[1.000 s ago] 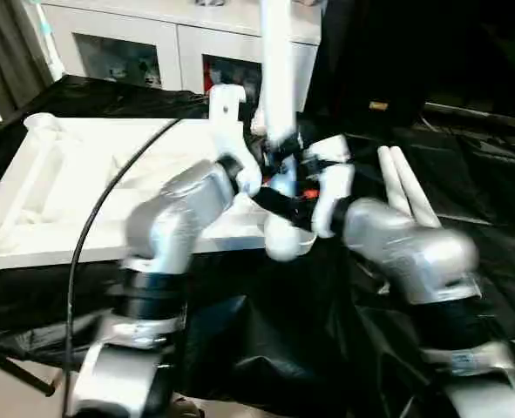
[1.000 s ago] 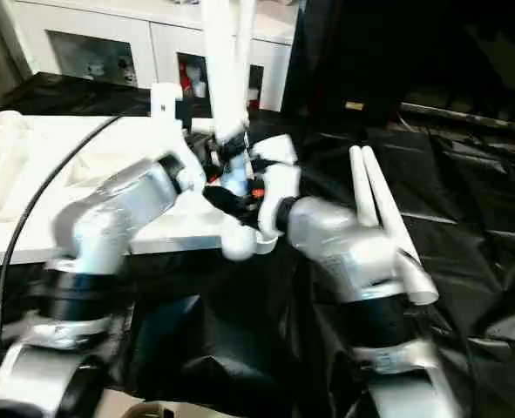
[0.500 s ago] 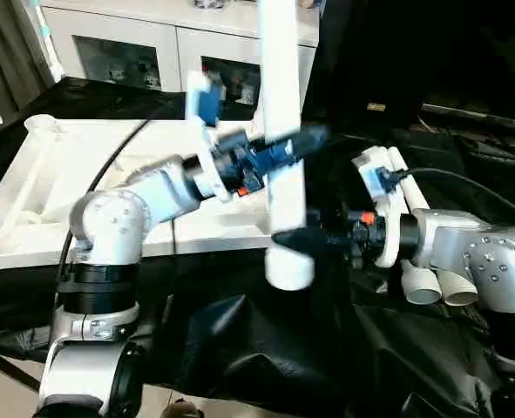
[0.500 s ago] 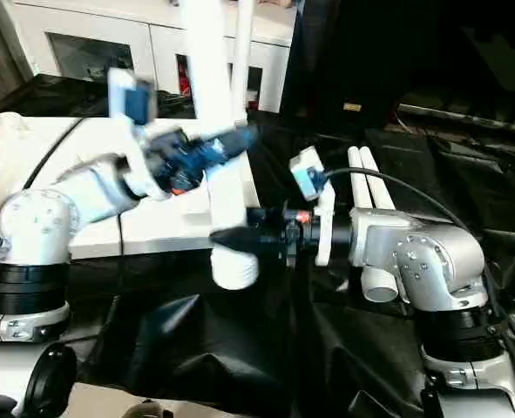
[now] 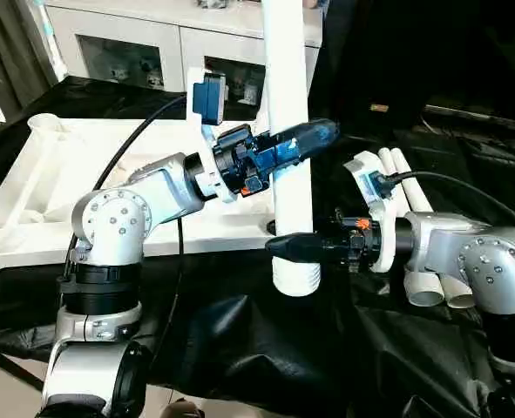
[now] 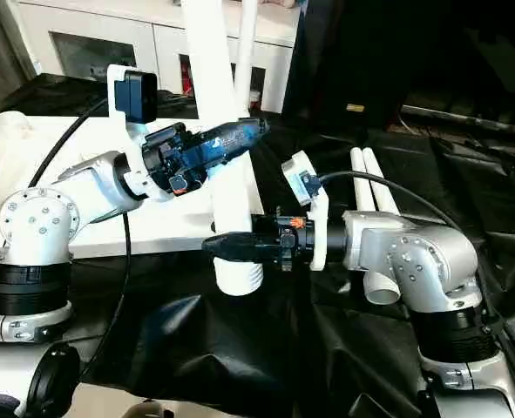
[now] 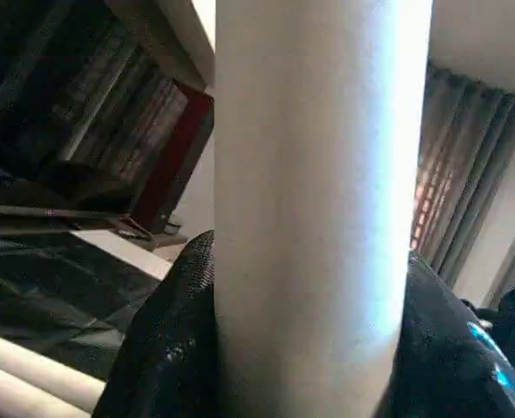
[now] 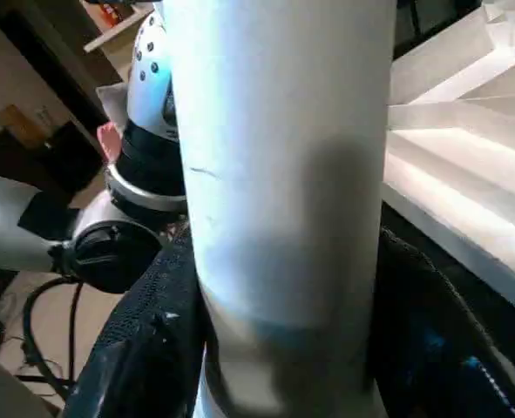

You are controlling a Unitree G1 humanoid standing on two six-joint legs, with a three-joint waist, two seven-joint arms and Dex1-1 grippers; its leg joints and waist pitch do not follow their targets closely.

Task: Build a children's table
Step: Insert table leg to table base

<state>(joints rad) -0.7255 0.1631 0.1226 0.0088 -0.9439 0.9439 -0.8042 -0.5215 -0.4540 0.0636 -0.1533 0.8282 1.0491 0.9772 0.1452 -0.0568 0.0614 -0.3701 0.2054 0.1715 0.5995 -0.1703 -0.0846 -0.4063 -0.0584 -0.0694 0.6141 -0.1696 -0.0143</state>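
Observation:
A white table leg point(image 5: 287, 87) stands nearly upright in the air between my arms, its ribbed thick end point(image 5: 295, 275) pointing down just above the black cloth. My left gripper point(image 5: 308, 142) is shut on the leg's middle; its black fingers point(image 7: 166, 348) hug both sides of the tube point(image 7: 318, 200). My right gripper point(image 5: 290, 246) comes in level from the right and is shut on the leg point(image 8: 283, 174) just above the ribbed end, with fingers point(image 8: 152, 357) on either side. The white table top point(image 5: 65, 174) lies ribbed side up at the left.
Two more white legs point(image 5: 403, 187) lie side by side on the black cloth point(image 5: 257, 348) behind my right forearm. A white cabinet with glass doors point(image 5: 126, 43) stands at the back. A black cable point(image 5: 122, 161) loops over the table top.
Both arms have drawn apart from a tight huddle. The leg has stayed nearly upright, and my right gripper has stayed closed around its lower end.

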